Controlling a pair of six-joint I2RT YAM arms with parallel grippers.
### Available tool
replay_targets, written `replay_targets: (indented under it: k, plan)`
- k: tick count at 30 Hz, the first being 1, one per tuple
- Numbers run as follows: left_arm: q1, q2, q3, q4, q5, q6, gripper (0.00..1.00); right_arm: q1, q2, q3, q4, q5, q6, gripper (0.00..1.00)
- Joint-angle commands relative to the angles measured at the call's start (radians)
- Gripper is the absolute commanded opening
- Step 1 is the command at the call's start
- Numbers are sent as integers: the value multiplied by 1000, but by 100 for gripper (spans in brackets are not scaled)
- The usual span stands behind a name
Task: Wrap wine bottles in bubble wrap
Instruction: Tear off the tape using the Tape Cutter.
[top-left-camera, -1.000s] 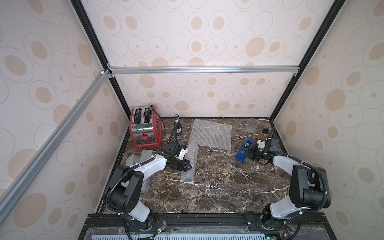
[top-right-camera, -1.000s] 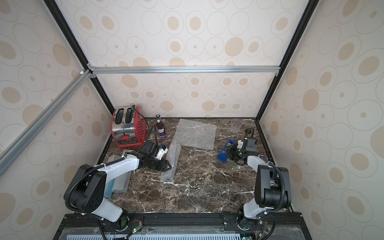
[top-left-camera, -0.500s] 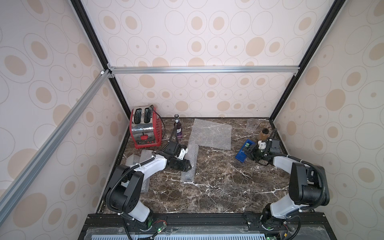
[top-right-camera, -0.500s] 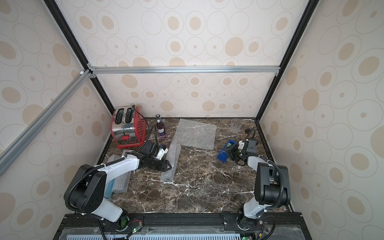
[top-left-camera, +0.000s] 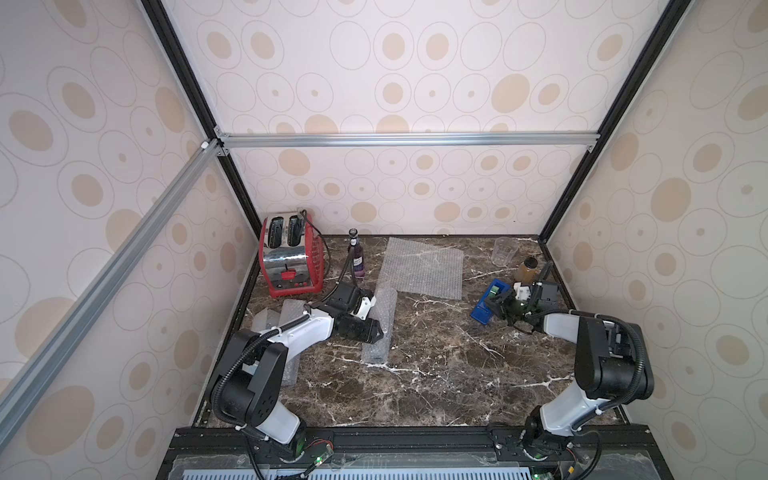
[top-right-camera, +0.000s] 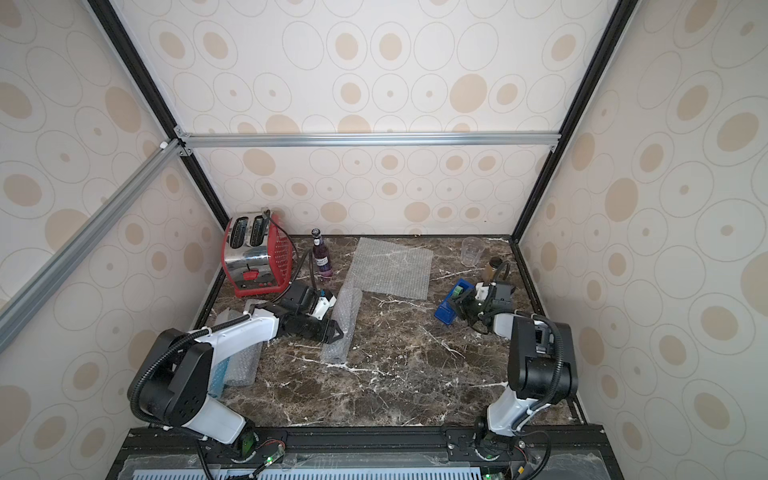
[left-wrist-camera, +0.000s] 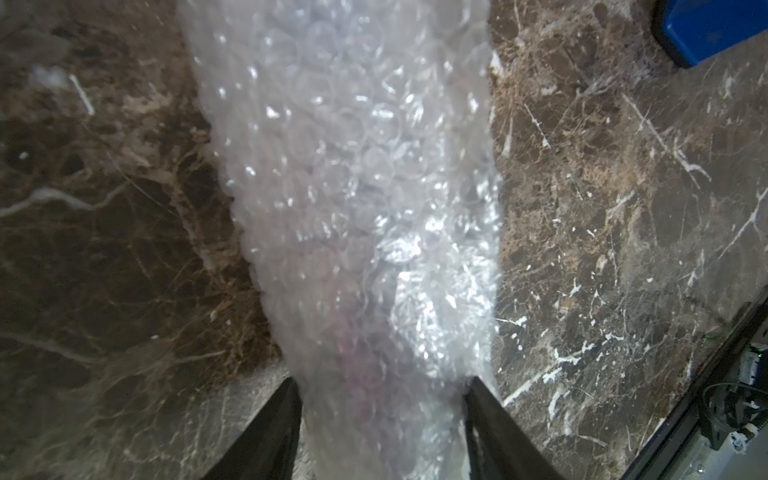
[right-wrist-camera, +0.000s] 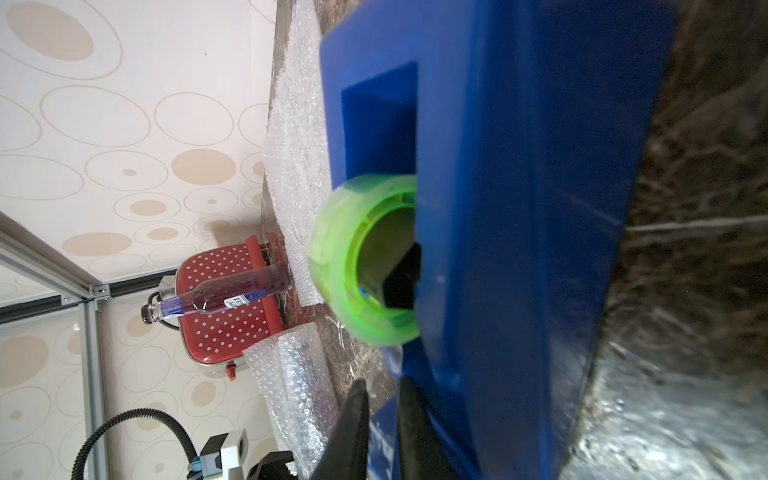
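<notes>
One purple wine bottle (top-left-camera: 357, 259) (top-right-camera: 323, 259) (right-wrist-camera: 216, 297) stands uncovered at the back, beside a flat sheet of bubble wrap (top-left-camera: 424, 268) (top-right-camera: 392, 268). A rolled bubble wrap tube (top-left-camera: 380, 328) (top-right-camera: 343, 328) (left-wrist-camera: 353, 187) lies mid-table with a faint purple tint inside. My left gripper (top-left-camera: 376, 330) (left-wrist-camera: 382, 382) is part open around the tube, one finger on each side. My right gripper (top-left-camera: 496, 305) (right-wrist-camera: 384, 382) sits at the blue tape dispenser (top-left-camera: 484, 309) (right-wrist-camera: 519, 166) with its green tape roll (right-wrist-camera: 332, 257). Its fingers are nearly together on a glossy tape strip at the dispenser's front.
A red toaster (top-left-camera: 289, 257) (top-right-camera: 253, 253) stands at the back left. A clear cup (top-left-camera: 504, 251) and an amber jar (top-left-camera: 527, 270) stand at the back right. Wrapped bubble rolls (top-right-camera: 239, 365) lie along the left wall under my left arm; one shows blue.
The right gripper's fingers have drawn together at the tape dispenser. The left arm and the tube between its fingers have not moved.
</notes>
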Motion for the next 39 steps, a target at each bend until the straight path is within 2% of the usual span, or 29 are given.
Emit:
replay_targets:
  k: [1, 3, 5, 6, 24, 39]
  plan:
    - [0, 13, -10, -50, -65, 31, 60, -2, 13, -19, 15, 2, 17, 13]
    - [0, 14, -10, -49, -65, 31, 60, -2, 13, -19, 15, 0, 18, 11]
    - [-1, 15, -10, -50, -65, 31, 60, -2, 13, -19, 21, -4, 27, 1]
    - [-1, 15, -10, -50, -65, 31, 60, -2, 11, -18, 30, -6, 39, 0]
    - [0, 2, -14, -52, -71, 38, 60, -7, 20, 99, 171, -28, 267, 0]
    - [-1, 2, -15, -50, -71, 38, 60, -10, 12, 191, 117, -27, 282, 0]
